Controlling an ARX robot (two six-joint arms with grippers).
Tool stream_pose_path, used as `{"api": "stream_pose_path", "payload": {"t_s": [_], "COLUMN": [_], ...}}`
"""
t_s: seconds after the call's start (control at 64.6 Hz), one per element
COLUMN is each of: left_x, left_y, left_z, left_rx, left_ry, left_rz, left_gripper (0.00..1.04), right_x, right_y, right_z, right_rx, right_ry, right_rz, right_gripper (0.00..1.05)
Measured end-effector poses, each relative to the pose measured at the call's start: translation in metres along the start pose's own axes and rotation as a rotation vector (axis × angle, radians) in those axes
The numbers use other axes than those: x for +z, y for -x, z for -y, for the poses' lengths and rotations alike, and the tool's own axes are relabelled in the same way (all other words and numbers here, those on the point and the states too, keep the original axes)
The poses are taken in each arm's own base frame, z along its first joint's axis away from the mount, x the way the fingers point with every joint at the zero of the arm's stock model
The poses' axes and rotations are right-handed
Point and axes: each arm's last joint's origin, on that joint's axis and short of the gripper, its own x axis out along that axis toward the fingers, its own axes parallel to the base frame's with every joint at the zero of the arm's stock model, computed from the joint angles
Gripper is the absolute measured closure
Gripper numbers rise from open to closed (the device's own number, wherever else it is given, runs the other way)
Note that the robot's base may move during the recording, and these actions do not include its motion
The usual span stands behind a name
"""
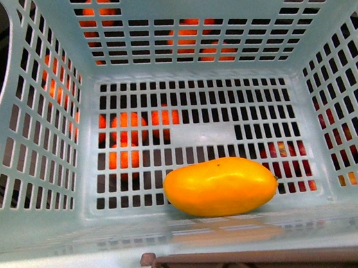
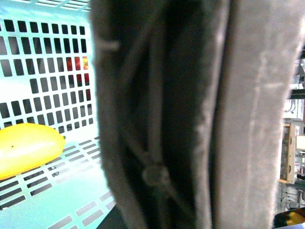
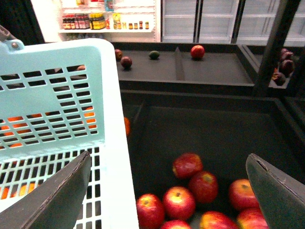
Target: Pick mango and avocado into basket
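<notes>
1. While the right gripper [image 3: 167, 154] hangs spread wide with nothing between its two dark fingers [image 3: 62, 195], red apples [image 3: 178, 200] lie heaped in a dark bin [image 3: 214, 129] just beneath it.
2. Just beside that gripper rises a corner of the pale turquoise basket [image 3: 62, 95]. One finger overlaps the basket's slotted floor in the right wrist view.
3. Pressed close to the left wrist camera, the basket's brown handle [image 2: 157, 119] fills the view as a blur. No part of the left gripper can be made out there, so whether it is closed or spread cannot be told.
4. Beyond the handle, the mango [image 1: 220, 186] lies on its side on the basket's slotted floor. It sits close to the wall nearest the robot, with no gripper on it.
5. Orange fruits [image 1: 128, 128] glow through the slots under the floor and behind the far wall.
6. Far past the right gripper, on a dark shelf [image 3: 214, 69] behind the bin, sits a small dark green fruit that looks like the avocado [image 3: 154, 55]. It lies between two dark red fruits [image 3: 126, 62] and a lone red fruit [image 3: 198, 51].
7. Farthest off, store racks of bottles [image 3: 90, 21] line the back wall.
</notes>
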Motion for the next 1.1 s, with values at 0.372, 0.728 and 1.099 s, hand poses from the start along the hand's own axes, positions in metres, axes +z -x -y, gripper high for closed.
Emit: {"api": "stream_pose_path", "payload": {"t_s": [0.372, 0.728, 1.099], "left_x": [0.0005, 0.0007, 0.0007], "left_y": [0.0001, 0.0003, 0.0004], "left_z": [-0.0003, 0.0003, 0.0003], "left_rx": [0.007, 0.003, 0.003], "left_ry": [0.000, -0.001, -0.002], "left_rz": [0.009, 0.007, 0.008], "left_gripper": [0.92, 0.92, 0.92], "right_x": [-0.0006, -0.0007, -0.0007], "right_y": [0.0000, 0.0001, 0.0001], "right_z": [0.0000, 0.0000, 0.0000], "right_rx": [0.001, 0.001, 0.000], "right_ry": [0.000, 0.000, 0.000], "right_rz": [-0.002, -0.003, -0.003], "right_gripper": [0.09, 0.09, 0.09]}}
